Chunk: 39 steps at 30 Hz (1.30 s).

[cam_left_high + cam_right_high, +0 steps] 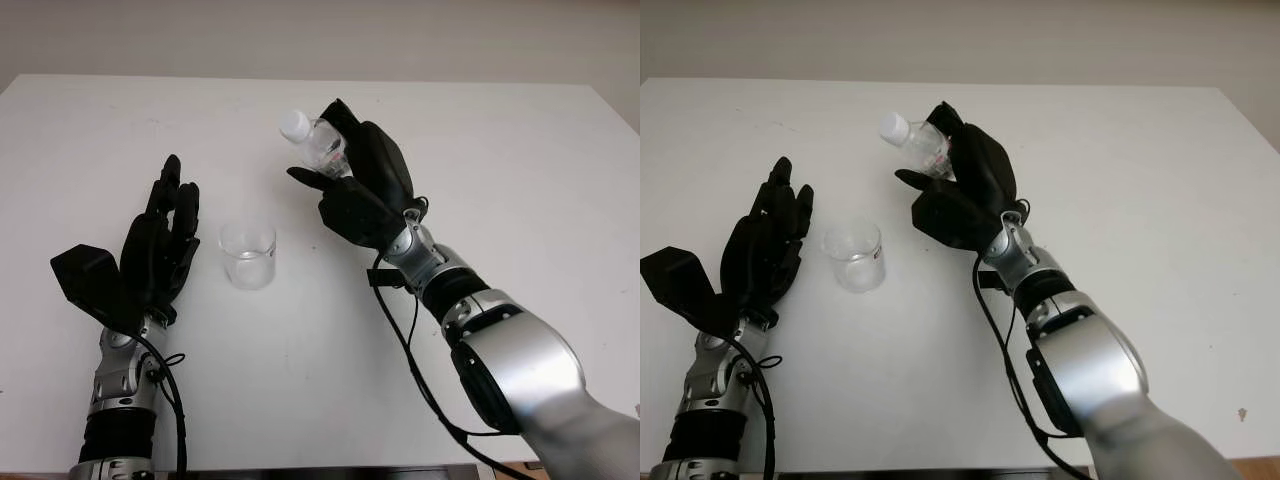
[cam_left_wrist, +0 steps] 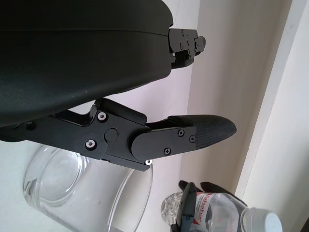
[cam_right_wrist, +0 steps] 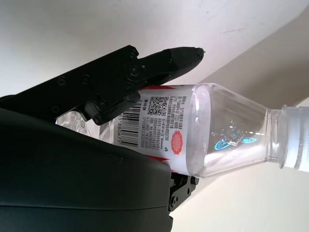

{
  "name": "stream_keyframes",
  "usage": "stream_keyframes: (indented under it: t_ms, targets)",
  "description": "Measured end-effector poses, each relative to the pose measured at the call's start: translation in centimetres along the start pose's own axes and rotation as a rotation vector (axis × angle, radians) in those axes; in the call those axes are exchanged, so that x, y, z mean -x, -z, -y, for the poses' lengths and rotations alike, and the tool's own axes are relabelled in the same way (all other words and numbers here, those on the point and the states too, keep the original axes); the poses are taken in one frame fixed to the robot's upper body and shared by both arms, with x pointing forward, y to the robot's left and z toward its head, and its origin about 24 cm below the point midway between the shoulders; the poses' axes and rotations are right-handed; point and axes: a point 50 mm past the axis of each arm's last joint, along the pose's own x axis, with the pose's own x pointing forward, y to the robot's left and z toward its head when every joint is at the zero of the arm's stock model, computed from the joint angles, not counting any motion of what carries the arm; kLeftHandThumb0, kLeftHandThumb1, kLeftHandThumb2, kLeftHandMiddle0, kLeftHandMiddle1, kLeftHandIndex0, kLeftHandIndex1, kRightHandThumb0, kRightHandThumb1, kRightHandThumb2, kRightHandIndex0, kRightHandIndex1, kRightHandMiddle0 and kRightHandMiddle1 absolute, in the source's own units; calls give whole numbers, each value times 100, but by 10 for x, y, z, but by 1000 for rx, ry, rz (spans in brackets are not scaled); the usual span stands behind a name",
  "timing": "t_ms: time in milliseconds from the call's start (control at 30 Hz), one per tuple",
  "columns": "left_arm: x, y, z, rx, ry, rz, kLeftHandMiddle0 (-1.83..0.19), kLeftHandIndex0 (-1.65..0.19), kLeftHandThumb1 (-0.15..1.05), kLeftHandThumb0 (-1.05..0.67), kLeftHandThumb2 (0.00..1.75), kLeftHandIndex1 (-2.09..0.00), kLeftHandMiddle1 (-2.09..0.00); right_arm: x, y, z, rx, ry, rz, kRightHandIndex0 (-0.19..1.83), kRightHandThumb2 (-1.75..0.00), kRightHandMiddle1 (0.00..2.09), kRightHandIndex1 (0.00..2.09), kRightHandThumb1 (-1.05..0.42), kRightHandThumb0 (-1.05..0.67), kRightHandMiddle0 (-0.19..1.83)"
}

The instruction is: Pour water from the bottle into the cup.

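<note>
Right hand (image 1: 360,195) grips the capped bottle (image 1: 318,140) — tilted, raised above the cup (image 1: 248,255) — left hand (image 1: 160,245) open beside it.

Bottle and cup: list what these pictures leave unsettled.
- Bottle: its lower body is hidden by the right hand in both eye views; its base is cut off behind the hand's shell in the right wrist view.
- Water level in the bottle: cannot tell, the label and fingers cover the body.
- Cup: the left wrist view's bottom edge cuts it off beside the open left hand.
</note>
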Motion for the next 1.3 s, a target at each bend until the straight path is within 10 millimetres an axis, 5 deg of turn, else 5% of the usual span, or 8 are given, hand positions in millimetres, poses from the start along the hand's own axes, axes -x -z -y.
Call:
stream_keyframes:
  t_ms: [633, 967, 1300]
  targets:
    - [1, 5, 3, 9, -2, 2, 5, 4, 105, -72, 52, -6, -5, 0, -9, -3, 424, -72, 260, 122, -22, 209, 209, -105, -41, 82]
    - [1, 6, 4, 14, -4, 8, 5, 5, 105, -71, 53, -5, -5, -3, -16, 1, 570, -10, 382, 114, -19, 209, 209, -105, -41, 58]
    - [0, 6, 7, 6, -6, 12, 5, 6, 105, -71, 55, -5, -5, -4, -25, 1, 663, 12, 503, 121, -11, 209, 209, -105, -43, 55]
